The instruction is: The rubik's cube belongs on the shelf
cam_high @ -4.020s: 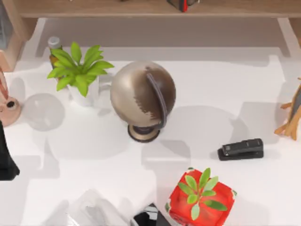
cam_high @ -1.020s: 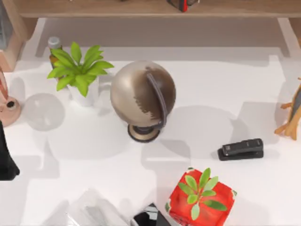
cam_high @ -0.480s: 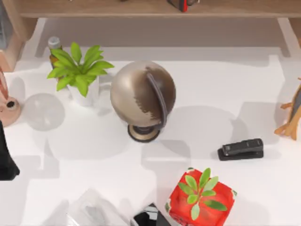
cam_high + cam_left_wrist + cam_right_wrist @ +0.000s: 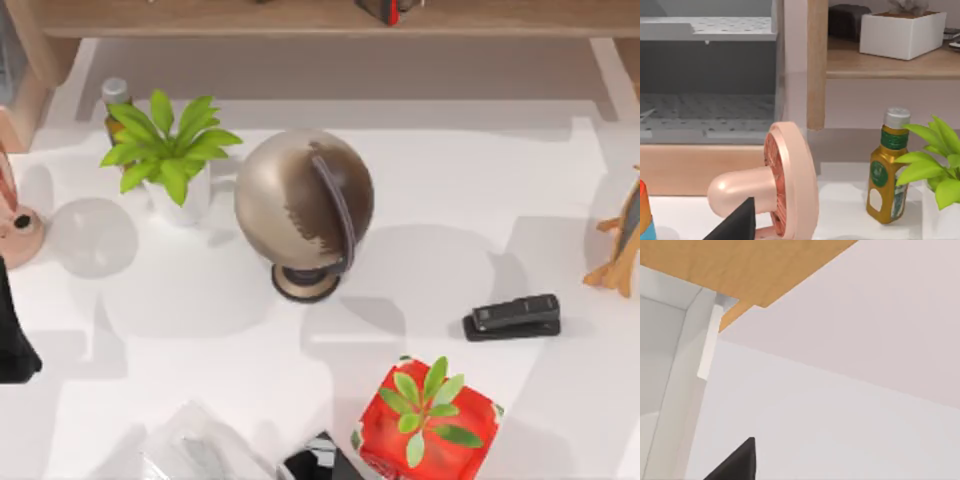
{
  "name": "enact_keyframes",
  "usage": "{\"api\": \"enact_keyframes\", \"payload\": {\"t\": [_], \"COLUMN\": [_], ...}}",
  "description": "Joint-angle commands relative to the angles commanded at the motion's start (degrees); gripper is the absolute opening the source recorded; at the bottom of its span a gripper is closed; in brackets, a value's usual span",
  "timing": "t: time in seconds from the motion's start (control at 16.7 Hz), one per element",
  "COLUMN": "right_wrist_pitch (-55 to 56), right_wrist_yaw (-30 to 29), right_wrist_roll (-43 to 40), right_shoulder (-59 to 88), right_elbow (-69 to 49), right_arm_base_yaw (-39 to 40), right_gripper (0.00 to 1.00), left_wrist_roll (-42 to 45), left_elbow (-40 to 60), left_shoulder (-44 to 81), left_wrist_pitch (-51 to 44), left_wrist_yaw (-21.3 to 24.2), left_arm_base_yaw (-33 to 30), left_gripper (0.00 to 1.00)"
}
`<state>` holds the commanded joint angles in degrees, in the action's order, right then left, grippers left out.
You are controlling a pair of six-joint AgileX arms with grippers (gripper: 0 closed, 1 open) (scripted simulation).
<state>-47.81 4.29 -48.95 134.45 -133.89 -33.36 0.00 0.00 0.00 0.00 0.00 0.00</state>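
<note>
The shelf (image 4: 250, 18) is a light-tan plank across the far side of the table, also seen in the left wrist view (image 4: 890, 62). On it, cut by the top edge, sits a small dark thing with a red face (image 4: 388, 10); I cannot tell whether it is the rubik's cube. My left arm (image 4: 12, 345) is a dark shape at the table's left edge, and one black tip of the left gripper (image 4: 737, 222) shows beside a pink desk fan (image 4: 785, 185). A black tip of my right gripper (image 4: 737, 460) hangs under a wooden board (image 4: 740, 265) by a pale wall.
A globe (image 4: 303, 205) stands mid-table, with a potted plant (image 4: 170, 150) and a gold bottle (image 4: 115, 95) to its left. A black stapler (image 4: 512, 316) lies at the right, and a red patterned box with green leaves (image 4: 428, 420) sits at the front. A wooden figure (image 4: 620, 245) is at the right edge.
Shadows over the table's right and lower right have shifted. The objects on the table and the left arm have not moved.
</note>
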Motion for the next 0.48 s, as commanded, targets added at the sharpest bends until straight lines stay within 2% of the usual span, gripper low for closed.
{"api": "enact_keyframes", "payload": {"t": [0.24,0.48], "right_wrist_pitch": [-18.9,-28.9], "right_wrist_yaw": [1.2,2.0], "right_wrist_roll": [7.7,12.7], "right_shoulder": [2.3,5.3], "right_elbow": [-3.2,-3.8], "right_arm_base_yaw": [6.3,9.4], "right_gripper": [1.0,1.0], "left_wrist_roll": [0.0,0.0], "left_elbow": [0.0,0.0], "left_shoulder": [0.0,0.0], "left_wrist_pitch": [0.0,0.0], "left_wrist_yaw": [0.0,0.0], "left_arm_base_yaw": [0.0,0.0], "left_gripper": [1.0,1.0]}}
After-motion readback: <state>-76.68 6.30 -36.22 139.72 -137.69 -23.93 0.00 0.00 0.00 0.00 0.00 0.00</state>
